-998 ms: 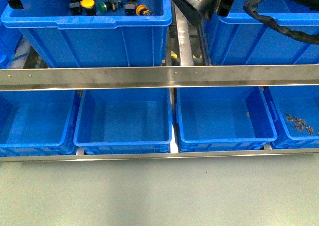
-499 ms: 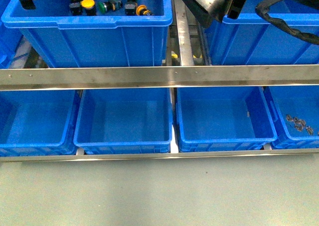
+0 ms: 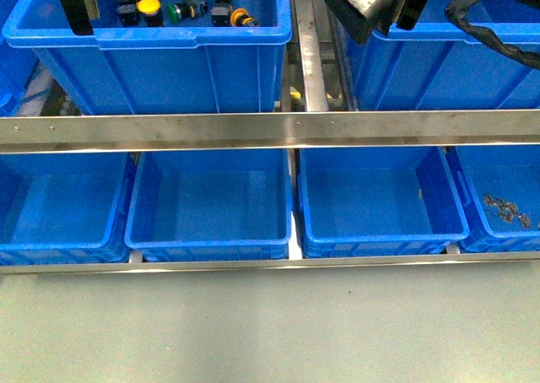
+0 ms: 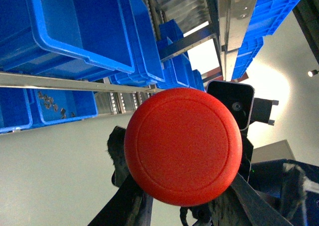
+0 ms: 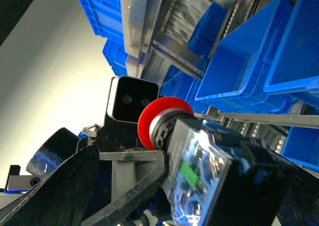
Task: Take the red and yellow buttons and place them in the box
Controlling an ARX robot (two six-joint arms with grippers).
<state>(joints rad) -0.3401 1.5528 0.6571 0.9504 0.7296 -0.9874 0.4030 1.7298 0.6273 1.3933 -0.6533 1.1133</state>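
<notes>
The left jaws are closed on a red button (image 4: 183, 146). Its round cap fills the space between them and hides their tips. The right jaws grip a second red button (image 5: 162, 117) by its black body, with the cap pointing away from the wrist. How well the pads sit on it I cannot tell, because the body covers them. So both arms carry a button and neither button is released.

Near the left arm (image 3: 80, 2), in the upper bin (image 3: 152, 37), lie more switches. A yellow button (image 3: 148, 6) is close to the left jaws and a second yellow button (image 3: 243, 17) is further off, with green-capped switches (image 3: 173, 13) between them. The right arm (image 3: 371, 3) hangs at the gap beside this bin, well apart from the left arm.

Below both jaws stands a row of lower bins (image 3: 207, 246), and probably one of them is the box. Their bottoms are bare, and only the one furthest from the left jaws holds small metal parts (image 3: 506, 207). In my judgement the task is at an early stage: two red buttons are picked, nothing is placed, and at least two yellow ones are left to collect.
</notes>
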